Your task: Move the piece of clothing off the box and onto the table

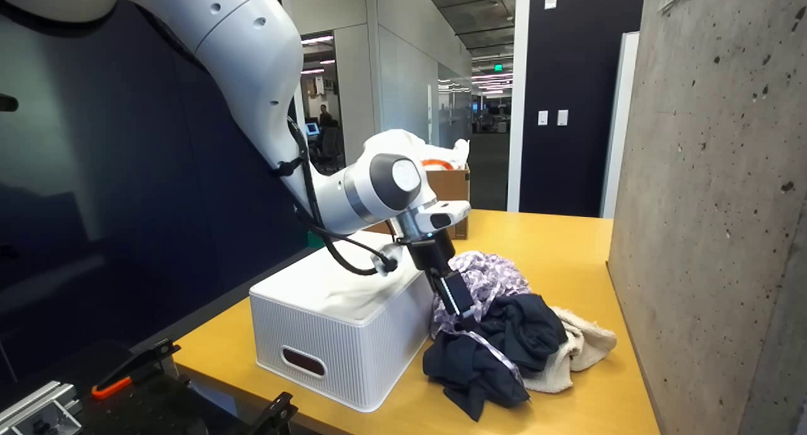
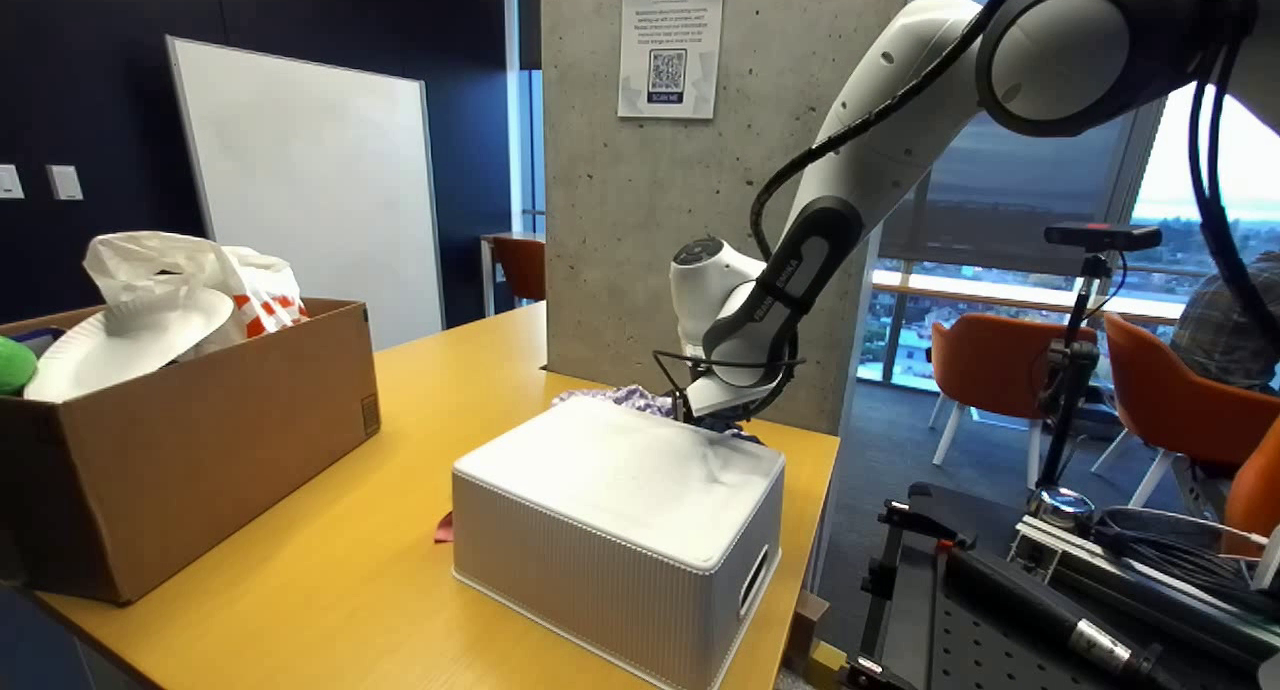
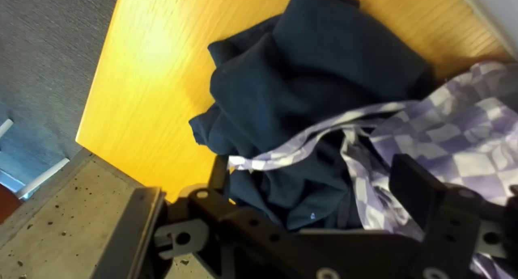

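A white ribbed box stands on the yellow table, and it also shows in an exterior view. No clothing lies on its lid. A heap of clothing rests on the table beside the box: a purple-and-white checkered cloth, a dark navy cloth and a beige cloth. My gripper points down over the heap. In the wrist view my gripper is open, with navy cloth and strips of checkered cloth below and between the fingers. The fingertips are hidden behind the box in an exterior view.
A concrete wall rises along the table edge beside the heap. A cardboard box with plates and bags stands on the table. A bit of red cloth shows by the white box. A black cart stands near the table.
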`<state>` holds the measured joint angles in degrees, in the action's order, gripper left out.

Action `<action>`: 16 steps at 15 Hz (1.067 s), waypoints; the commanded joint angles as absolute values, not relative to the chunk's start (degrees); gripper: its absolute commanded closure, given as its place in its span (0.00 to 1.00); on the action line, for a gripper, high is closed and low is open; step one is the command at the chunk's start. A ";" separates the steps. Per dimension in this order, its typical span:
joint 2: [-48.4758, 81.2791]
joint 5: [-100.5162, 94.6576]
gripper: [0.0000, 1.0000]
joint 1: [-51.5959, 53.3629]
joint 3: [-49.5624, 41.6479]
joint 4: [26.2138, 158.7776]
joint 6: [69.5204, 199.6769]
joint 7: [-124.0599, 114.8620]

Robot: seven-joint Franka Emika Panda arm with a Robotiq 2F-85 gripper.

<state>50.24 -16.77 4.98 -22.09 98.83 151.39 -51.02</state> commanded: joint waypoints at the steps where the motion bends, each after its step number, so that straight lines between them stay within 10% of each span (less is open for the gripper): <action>1: 47.42 -15.46 0.00 6.88 -23.57 106.81 155.32 -52.17; 16: 55.61 -14.83 0.00 8.34 -25.31 100.80 154.37 -50.76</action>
<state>51.74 -15.88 8.25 -24.47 104.35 154.77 -51.69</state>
